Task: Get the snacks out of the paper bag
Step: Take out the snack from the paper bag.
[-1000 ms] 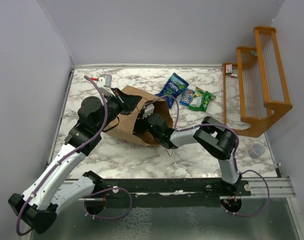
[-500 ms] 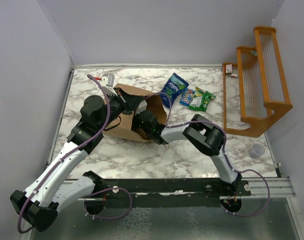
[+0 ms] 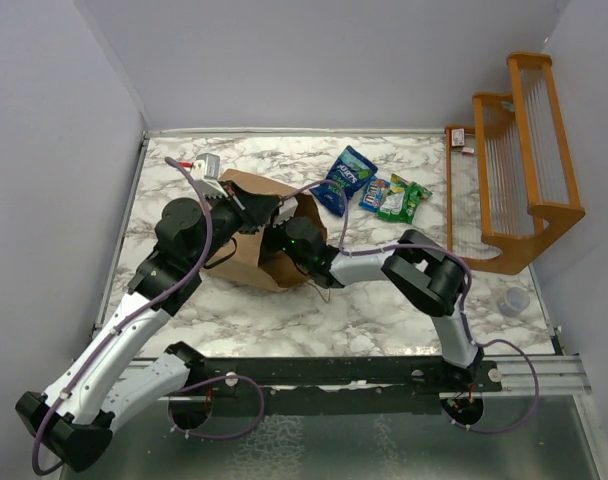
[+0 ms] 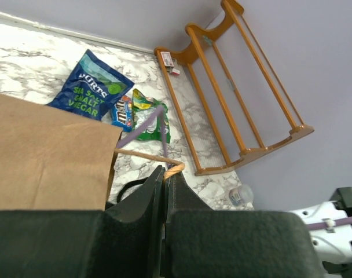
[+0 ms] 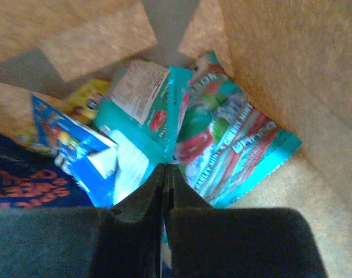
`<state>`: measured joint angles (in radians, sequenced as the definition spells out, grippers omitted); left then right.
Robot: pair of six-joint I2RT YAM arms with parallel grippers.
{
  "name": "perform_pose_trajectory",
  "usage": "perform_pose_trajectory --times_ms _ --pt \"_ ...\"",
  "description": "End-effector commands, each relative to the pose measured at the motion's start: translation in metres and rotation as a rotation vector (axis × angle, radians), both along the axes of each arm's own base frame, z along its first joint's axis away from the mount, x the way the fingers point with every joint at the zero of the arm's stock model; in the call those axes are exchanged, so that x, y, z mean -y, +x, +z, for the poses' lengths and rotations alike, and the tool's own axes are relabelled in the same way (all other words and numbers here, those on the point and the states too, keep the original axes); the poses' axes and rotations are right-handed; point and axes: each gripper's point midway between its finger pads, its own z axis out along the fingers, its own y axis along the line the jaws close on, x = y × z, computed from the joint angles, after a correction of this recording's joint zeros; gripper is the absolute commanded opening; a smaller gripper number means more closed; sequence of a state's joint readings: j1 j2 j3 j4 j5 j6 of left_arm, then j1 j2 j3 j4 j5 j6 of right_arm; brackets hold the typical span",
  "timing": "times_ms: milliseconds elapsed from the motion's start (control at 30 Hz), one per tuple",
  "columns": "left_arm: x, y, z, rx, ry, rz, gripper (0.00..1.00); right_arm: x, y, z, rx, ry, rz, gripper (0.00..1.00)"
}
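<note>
Nips a teal packet [image 5: 142,124] by its corner inside the paper bag [image 5: 280,63] with right pincer [image 5: 164,172], clamps the handle [image 4: 144,155] with left pincer [image 4: 165,174] — could lose slick foil on withdrawal.

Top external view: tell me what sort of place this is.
Probably a robot test booth: plain pale walls box in a marble-patterned tabletop, left arm and right arm are bolted to a black rail, with an orange wooden rack alongside.
</note>
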<state>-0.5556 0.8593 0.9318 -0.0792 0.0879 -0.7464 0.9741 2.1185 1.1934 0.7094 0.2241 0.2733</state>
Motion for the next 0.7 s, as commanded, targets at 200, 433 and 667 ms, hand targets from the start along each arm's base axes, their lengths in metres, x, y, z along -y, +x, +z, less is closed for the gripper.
perform_pose_trajectory --times_ms 200,433,667 --pt "-0.033 0.003 0.001 0.003 0.014 0.161 0.0 0.021 -0.035 0.079 0.083 0.156 0.081 0.01" --pt "-0.041 0.002 0.005 0.011 0.012 0.2 0.0 0.045 -0.06 0.085 0.064 0.161 0.119 0.01" --pt "-0.043 0.002 0.006 0.011 0.003 0.212 0.0 0.074 -0.076 0.088 0.035 0.137 0.098 0.01"
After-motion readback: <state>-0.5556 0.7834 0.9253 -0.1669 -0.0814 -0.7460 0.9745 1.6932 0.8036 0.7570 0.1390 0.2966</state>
